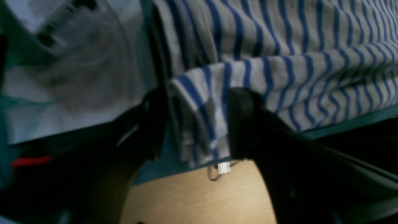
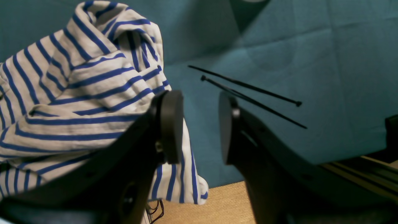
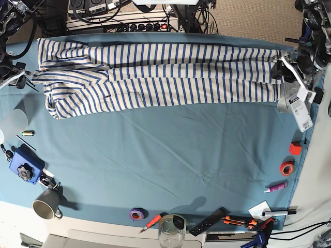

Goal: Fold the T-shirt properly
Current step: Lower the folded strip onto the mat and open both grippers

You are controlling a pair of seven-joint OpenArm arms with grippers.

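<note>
We find both end effectors released: left end effector straddling the T-shirt hem, right end effector empty. Overhanging fabric could, seemingly, slip off the worktop.

The left wrist view is blurred: the striped white-and-blue T-shirt smears at the upper right edge, and the small white tag below its hem is unreadable. In the right wrist view that shirt runs off the left edge. The base view clearly shows the white and dark left gripper, in plain view above the cloth.
</note>
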